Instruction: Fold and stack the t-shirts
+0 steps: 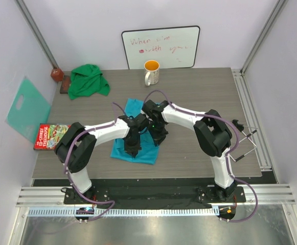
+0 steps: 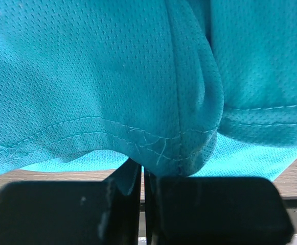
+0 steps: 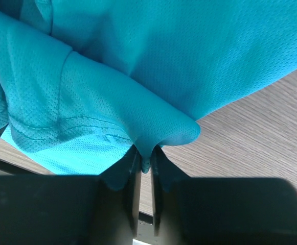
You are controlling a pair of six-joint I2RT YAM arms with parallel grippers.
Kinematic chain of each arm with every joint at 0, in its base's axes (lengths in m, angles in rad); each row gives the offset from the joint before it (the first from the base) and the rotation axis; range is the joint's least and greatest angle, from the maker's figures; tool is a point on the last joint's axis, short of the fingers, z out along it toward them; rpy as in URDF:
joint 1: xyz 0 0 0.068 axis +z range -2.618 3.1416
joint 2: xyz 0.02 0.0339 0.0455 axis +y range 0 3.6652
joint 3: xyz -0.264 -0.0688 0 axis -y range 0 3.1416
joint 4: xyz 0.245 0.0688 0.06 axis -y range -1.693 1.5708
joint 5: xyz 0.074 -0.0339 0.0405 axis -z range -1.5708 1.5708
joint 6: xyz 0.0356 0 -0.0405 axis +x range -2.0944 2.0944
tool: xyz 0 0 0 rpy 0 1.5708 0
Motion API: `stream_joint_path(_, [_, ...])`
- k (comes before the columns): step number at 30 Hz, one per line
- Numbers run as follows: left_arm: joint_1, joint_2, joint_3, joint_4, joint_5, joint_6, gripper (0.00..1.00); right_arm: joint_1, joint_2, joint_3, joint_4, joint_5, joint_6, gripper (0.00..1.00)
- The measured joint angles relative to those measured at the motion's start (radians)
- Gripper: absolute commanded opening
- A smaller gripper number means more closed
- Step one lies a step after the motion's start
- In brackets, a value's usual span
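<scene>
The turquoise-blue t-shirt lies partly folded in the middle of the table, under both arms. My left gripper is shut on its hemmed edge; in the left wrist view the cloth bunches above my left gripper. My right gripper is shut on a pinched corner of the same shirt; the right wrist view shows the cloth drawn into my right gripper just above the wood. The green t-shirt lies crumpled at the back left.
A white mug with an orange inside stands at the back centre before a whiteboard. A mint-teal plastic sheet leans on the left wall. A red box lies at the left edge, a small brown object at the back left.
</scene>
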Motion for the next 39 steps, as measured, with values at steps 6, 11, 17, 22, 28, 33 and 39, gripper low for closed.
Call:
stream_joint_path(6, [0.0,-0.011,-0.014,0.013,0.0,0.0,0.0,0.0,0.002,0.039,-0.013,0.006,0.004,0.11])
stream_joint_path(11, [0.0,-0.034,-0.039,0.038,0.0,0.0,0.0,-0.005,0.021,0.123,-0.018,0.002,0.008,0.11])
stream_joint_path(17, [0.0,-0.053,-0.061,0.06,0.0,-0.002,0.0,-0.025,0.051,0.192,-0.022,0.0,0.024,0.11])
stream_joint_path(22, [-0.001,-0.058,-0.068,0.065,0.0,-0.005,0.0,-0.068,0.079,0.208,-0.025,-0.001,0.042,0.18])
stream_joint_path(28, [-0.002,-0.058,-0.068,0.065,0.0,-0.005,0.0,-0.143,0.084,0.208,-0.029,0.001,0.063,0.23])
stream_joint_path(33, [-0.005,-0.058,-0.068,0.064,0.0,-0.005,0.0,-0.205,0.084,0.205,-0.009,-0.001,0.086,0.26])
stream_joint_path(39, [-0.011,-0.058,-0.067,0.061,0.0,-0.005,0.0,-0.248,0.084,0.217,0.005,-0.005,0.095,0.33])
